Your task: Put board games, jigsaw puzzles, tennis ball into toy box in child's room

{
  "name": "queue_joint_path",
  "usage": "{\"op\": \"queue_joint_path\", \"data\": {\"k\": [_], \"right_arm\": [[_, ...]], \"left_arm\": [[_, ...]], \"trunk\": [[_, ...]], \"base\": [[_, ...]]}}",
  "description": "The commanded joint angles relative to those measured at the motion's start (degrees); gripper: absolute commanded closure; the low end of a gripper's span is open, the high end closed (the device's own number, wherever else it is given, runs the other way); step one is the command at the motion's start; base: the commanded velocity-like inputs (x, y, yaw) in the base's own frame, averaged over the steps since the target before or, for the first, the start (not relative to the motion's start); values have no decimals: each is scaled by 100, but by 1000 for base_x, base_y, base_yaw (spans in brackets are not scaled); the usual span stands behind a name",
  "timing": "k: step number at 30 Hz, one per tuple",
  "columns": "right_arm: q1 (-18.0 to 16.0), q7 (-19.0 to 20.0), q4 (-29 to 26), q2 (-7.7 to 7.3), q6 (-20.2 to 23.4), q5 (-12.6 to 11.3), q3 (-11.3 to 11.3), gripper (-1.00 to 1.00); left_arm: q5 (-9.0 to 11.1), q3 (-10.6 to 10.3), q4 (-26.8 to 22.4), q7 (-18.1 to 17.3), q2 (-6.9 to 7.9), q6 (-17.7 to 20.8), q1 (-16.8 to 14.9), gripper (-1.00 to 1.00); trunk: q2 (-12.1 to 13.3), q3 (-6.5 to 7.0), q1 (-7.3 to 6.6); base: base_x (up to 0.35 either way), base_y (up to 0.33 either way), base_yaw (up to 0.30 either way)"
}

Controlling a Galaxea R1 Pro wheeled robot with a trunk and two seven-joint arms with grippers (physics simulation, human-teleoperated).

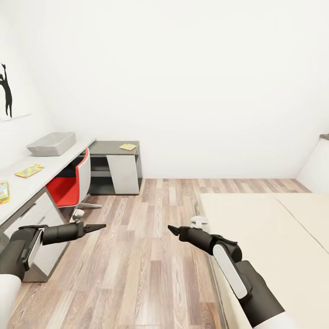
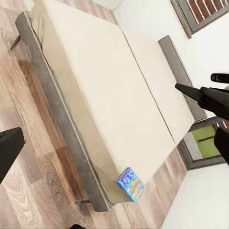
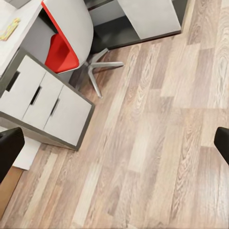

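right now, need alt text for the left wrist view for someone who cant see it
A beige bed on a wood floor, with a colorful board game box lying at one corner. The right gripper reaches in from the side.

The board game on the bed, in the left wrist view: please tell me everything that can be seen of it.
The board game is a small flat box, mostly blue with a colourful printed lid, seemingly cardboard. It lies closed and flat at a corner of the beige bed, close to the mattress edge, turned askew to it. Nothing except the bed touches it; no gripper is near.
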Motion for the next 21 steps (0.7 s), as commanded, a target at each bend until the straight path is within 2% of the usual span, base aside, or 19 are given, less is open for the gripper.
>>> {"op": "queue_joint_path", "data": {"k": [1,8,21], "right_arm": [[-4,9,-5,-3,23,6,2,-100],[-2,9,-5,-3,23,6,2,-100],[-4,11,-5,-3,23,6,2,-100]], "left_arm": [[-36,13,-1,-42,-2,60,-6,-100],[-36,13,-1,-42,-1,60,-6,-100],[-36,13,-1,-42,1,60,-6,-100]], "trunk": [[-12,-12,4],[-12,-12,4],[-12,-12,4]], "base": [[58,221,0],[159,228,0],[235,213,0]]}}
